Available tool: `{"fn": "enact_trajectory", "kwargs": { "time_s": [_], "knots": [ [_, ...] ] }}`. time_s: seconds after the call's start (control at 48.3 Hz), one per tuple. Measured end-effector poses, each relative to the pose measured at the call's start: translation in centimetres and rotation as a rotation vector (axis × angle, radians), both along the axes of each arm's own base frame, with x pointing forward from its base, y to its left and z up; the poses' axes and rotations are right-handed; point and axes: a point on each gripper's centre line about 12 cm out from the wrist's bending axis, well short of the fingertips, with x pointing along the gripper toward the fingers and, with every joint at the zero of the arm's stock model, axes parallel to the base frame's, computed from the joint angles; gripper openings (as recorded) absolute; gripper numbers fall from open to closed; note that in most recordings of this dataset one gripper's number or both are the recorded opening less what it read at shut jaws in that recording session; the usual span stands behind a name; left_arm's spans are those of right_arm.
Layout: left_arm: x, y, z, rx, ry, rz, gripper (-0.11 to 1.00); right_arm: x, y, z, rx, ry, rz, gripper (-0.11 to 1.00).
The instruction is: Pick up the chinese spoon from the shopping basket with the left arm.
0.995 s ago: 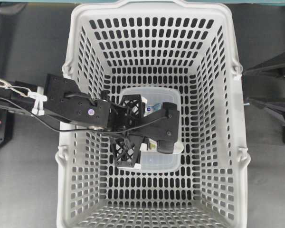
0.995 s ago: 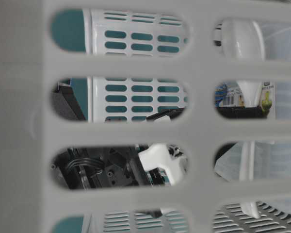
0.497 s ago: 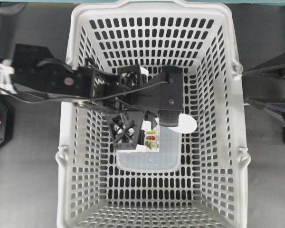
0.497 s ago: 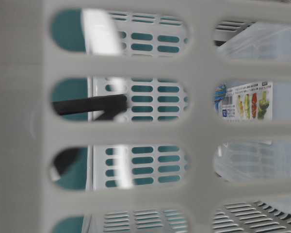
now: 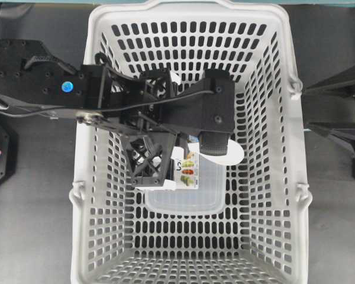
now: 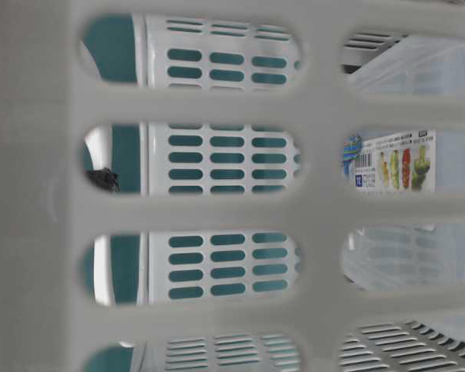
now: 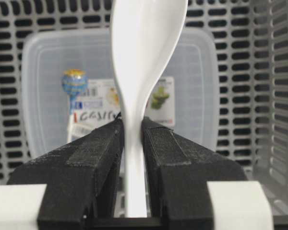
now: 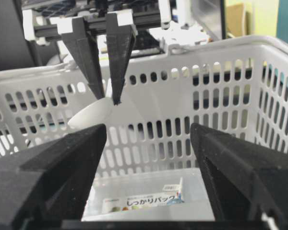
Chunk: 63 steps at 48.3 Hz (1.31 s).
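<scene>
L pincer clamped on chinese spoon handle, bowl sticking out past the fingertips, spoon lifted clear above shopping basket floor. Overhead: spoon bowl peeks out at 4 o'clock of L arm's wrist, over clear container w/ colourful label. R pincer jaws spread wide, nothing between them, outside basket at 3 o'clock.

The left arm reaches in from the left edge of the overhead view, its wrist bent so the left end effector points downward. The two black fingers stand nearly together, pinched on a white spoon handle. The right end effector sits at the right side, level, with its fingers spread wide apart and nothing between them.
</scene>
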Motion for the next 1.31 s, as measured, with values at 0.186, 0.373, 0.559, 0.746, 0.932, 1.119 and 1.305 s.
{"fn": "enact_trajectory", "kwargs": {
  "time_s": [0.186, 0.373, 0.559, 0.746, 0.932, 1.119, 1.305],
  "knots": [
    [0.1, 0.0, 0.2, 0.0, -0.012, -0.002, 0.13, 0.0, 0.0, 0.0, 0.0, 0.0, -0.002, 0.69],
    [0.2, 0.0, 0.7, -0.001, -0.026, 0.0, 0.13, 0.0, 0.0, 0.0, 0.0, 0.0, -0.002, 0.69],
    [0.3, 0.0, 1.0, -0.002, -0.035, 0.0, 0.13, 0.0, 0.0, 0.0, 0.0, -0.002, -0.002, 0.69],
    [0.3, 0.1, 1.0, -0.003, -0.037, 0.001, 0.13, 0.0, 0.0, 0.0, 0.0, -0.002, 0.0, 0.69],
    [0.3, 0.2, 1.0, -0.003, -0.037, 0.001, 0.13, 0.0, 0.0, 0.0, 0.0, -0.002, -0.002, 0.69],
    [0.3, 0.2, 1.0, -0.003, -0.037, 0.003, 0.13, 0.0, 0.0, 0.0, -0.002, -0.001, -0.002, 0.69],
    [0.3, 0.2, 1.0, -0.003, -0.037, 0.003, 0.13, 0.0, 0.0, 0.0, 0.0, -0.002, -0.002, 0.69]
  ]
}}
